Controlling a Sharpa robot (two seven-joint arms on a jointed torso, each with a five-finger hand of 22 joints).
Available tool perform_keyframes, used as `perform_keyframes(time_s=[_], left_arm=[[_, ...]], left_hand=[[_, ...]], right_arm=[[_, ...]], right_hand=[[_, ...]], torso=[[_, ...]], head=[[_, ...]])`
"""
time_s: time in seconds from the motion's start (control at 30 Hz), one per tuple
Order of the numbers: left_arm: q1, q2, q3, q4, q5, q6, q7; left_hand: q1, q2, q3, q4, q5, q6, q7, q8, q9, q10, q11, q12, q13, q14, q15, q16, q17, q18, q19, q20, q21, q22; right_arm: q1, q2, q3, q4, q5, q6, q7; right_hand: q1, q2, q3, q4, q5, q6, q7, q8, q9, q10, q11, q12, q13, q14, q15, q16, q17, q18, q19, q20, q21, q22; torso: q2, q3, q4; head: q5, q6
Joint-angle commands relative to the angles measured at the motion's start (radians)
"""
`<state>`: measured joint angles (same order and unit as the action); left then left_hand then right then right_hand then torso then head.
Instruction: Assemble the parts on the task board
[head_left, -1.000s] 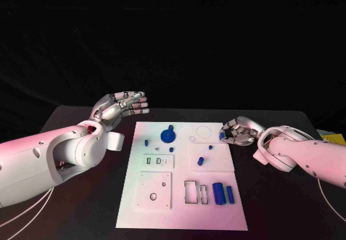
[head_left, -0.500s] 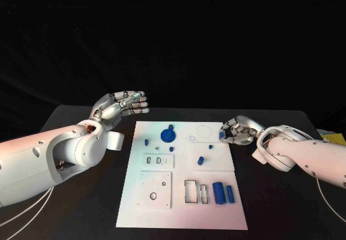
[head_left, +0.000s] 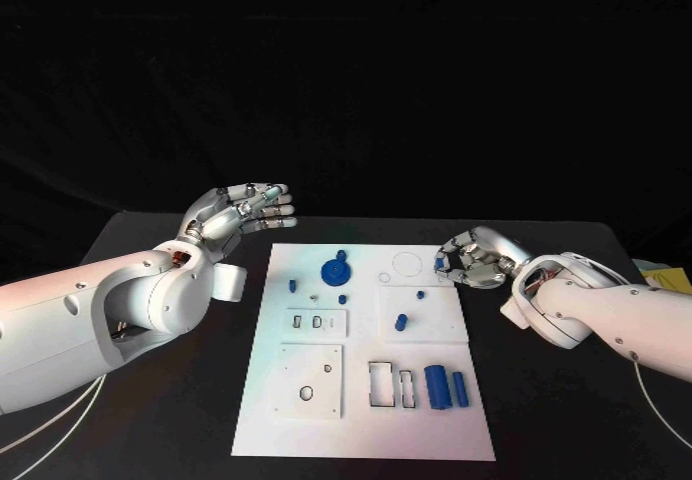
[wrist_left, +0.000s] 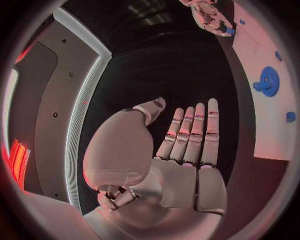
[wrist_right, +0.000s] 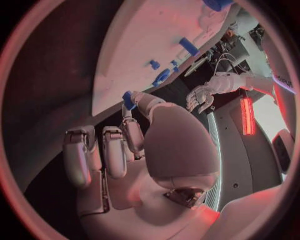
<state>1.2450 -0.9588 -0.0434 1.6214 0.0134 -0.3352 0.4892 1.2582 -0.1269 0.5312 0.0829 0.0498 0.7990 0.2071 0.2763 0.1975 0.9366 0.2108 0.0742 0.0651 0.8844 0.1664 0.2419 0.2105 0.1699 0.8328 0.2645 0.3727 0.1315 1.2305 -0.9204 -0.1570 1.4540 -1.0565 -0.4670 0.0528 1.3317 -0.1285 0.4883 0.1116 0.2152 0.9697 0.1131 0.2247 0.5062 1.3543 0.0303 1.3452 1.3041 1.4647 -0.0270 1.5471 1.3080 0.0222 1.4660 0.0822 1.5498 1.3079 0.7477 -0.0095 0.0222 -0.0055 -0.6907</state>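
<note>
Here the right hand (head_left: 473, 262) pinches a small blue part (wrist_right: 129, 99) at the task board (head_left: 361, 420) edge; left hand (head_left: 242, 212) spread.

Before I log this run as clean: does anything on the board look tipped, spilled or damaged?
Nothing stands out. The task board lies flat and looks intact, its blue parts sit on it, none off its edge. The right hand pinches one small blue part above the board's far right corner; the left hand hovers open.
</note>
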Motion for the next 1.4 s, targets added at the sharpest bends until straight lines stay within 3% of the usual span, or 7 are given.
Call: perform_keyframes(time_s=[0.03, 0.37, 0.5, 0.73, 0.9, 1.13, 1.4], left_arm=[[0.0, 0.001, 0.0, -0.002, 0.002, 0.02, 0.004], [0.0, 0.009, -0.002, -0.017, 0.002, 0.02, 0.004], [0.0, 0.014, -0.003, -0.025, 0.002, 0.02, 0.003], [0.0, 0.028, -0.003, -0.039, 0.002, 0.022, 0.001], [0.0, 0.033, -0.004, -0.042, 0.002, 0.017, -0.01], [0.0, 0.036, -0.004, -0.042, 0.002, 0.016, -0.013], [0.0, 0.04, -0.004, -0.041, 0.002, 0.02, -0.015]], left_hand=[[0.001, -0.001, -0.004, 0.0, 0.0, -0.006, 0.064, -0.006, -0.001, -0.001, 0.005, -0.004, 0.001, -0.003, 0.004, -0.005, 0.002, 0.011, -0.006, 0.004, -0.006, -0.001], [-0.001, -0.001, -0.005, 0.001, 0.0, -0.006, 0.064, -0.006, -0.001, -0.002, 0.006, -0.004, 0.001, -0.004, 0.005, -0.006, 0.002, 0.011, -0.006, 0.004, -0.006, -0.001], [-0.001, -0.001, -0.005, 0.001, 0.0, -0.006, 0.064, -0.006, -0.001, -0.002, 0.006, -0.004, 0.001, -0.004, 0.005, -0.006, 0.002, 0.011, -0.006, 0.004, -0.006, -0.001], [-0.001, -0.001, -0.005, 0.001, 0.0, -0.006, 0.063, -0.006, -0.001, -0.001, 0.005, -0.004, 0.001, -0.003, 0.005, -0.007, 0.002, 0.011, -0.006, 0.004, -0.006, -0.002], [-0.001, -0.001, -0.005, 0.001, 0.0, -0.005, 0.063, -0.006, -0.001, -0.001, 0.005, -0.004, 0.001, -0.003, 0.005, -0.007, 0.002, 0.011, -0.006, 0.004, -0.006, -0.002], [-0.001, 0.0, -0.005, 0.001, 0.0, -0.005, 0.063, -0.006, -0.001, -0.001, 0.005, -0.004, 0.001, -0.003, 0.005, -0.007, 0.002, 0.011, -0.006, 0.004, -0.006, -0.002], [-0.001, 0.0, -0.005, 0.002, 0.0, -0.005, 0.063, -0.006, -0.001, -0.001, 0.005, -0.004, 0.001, -0.003, 0.005, -0.007, 0.002, 0.011, -0.006, 0.004, -0.006, -0.002]], right_arm=[[0.008, -0.003, 0.001, 0.046, -0.049, -0.053, -0.037], [0.027, 0.046, 0.002, 0.164, -0.125, -0.052, -0.149], [0.028, 0.084, 0.002, 0.181, -0.146, -0.048, -0.179], [0.02, 0.161, -0.001, 0.194, -0.197, -0.034, -0.223], [0.001, 0.205, -0.003, 0.19, -0.249, -0.028, -0.257], [-0.035, 0.262, -0.006, 0.17, -0.299, -0.026, -0.287], [-0.071, 0.311, -0.007, 0.149, -0.334, -0.028, -0.296]], right_hand=[[0.0, 0.016, 0.002, 0.006, 0.005, 0.002, -0.004, 0.01, 0.015, 0.01, 0.001, 0.004, 0.002, 0.094, -0.007, 0.004, 0.209, -0.019, 0.096, -0.006, 0.01, 0.253], [-0.001, 0.018, 0.002, 0.006, 0.008, -0.001, -0.004, 0.01, 0.016, 0.01, 0.001, 0.003, 0.001, 0.093, -0.007, 0.004, 0.208, -0.02, 0.099, -0.006, 0.014, 0.256], [-0.001, 0.018, 0.003, 0.006, 0.009, -0.001, -0.003, 0.01, 0.016, 0.009, 0.001, 0.002, -0.001, 0.093, -0.007, 0.003, 0.206, -0.019, 0.098, -0.006, 0.012, 0.255], [-0.001, 0.018, 0.003, 0.006, 0.009, -0.003, -0.003, 0.009, 0.016, 0.009, 0.002, 0.002, 0.0, 0.093, -0.007, 0.003, 0.205, -0.019, 0.097, -0.006, 0.011, 0.254], [-0.002, 0.018, 0.003, 0.005, 0.011, -0.006, -0.002, 0.008, 0.016, 0.008, 0.002, 0.001, -0.001, 0.092, -0.006, 0.002, 0.204, -0.02, 0.1, -0.006, 0.015, 0.258], [-0.003, 0.02, 0.004, 0.006, 0.013, -0.007, -0.001, 0.008, 0.017, 0.009, 0.003, 0.002, 0.0, 0.093, -0.006, 0.002, 0.205, -0.02, 0.1, -0.006, 0.016, 0.258], [-0.006, 0.02, 0.004, 0.007, 0.015, -0.008, 0.0, 0.009, 0.017, 0.009, 0.004, 0.001, -0.001, 0.092, -0.006, 0.001, 0.203, -0.02, 0.1, -0.006, 0.015, 0.257]], torso=[[-0.002, -0.0013, 0.0004], [-0.012, -0.0059, -0.0007], [-0.015, -0.0065, -0.0004], [-0.021, -0.0111, 0.0012], [-0.022, -0.0124, -0.0004], [-0.019, -0.0111, 0.003], [-0.018, -0.0099, 0.0038]], head=[[0.0, 0.002], [0.012, -0.001], [0.018, -0.003], [0.025, -0.013], [0.032, -0.016], [0.033, -0.021], [0.047, -0.032]])
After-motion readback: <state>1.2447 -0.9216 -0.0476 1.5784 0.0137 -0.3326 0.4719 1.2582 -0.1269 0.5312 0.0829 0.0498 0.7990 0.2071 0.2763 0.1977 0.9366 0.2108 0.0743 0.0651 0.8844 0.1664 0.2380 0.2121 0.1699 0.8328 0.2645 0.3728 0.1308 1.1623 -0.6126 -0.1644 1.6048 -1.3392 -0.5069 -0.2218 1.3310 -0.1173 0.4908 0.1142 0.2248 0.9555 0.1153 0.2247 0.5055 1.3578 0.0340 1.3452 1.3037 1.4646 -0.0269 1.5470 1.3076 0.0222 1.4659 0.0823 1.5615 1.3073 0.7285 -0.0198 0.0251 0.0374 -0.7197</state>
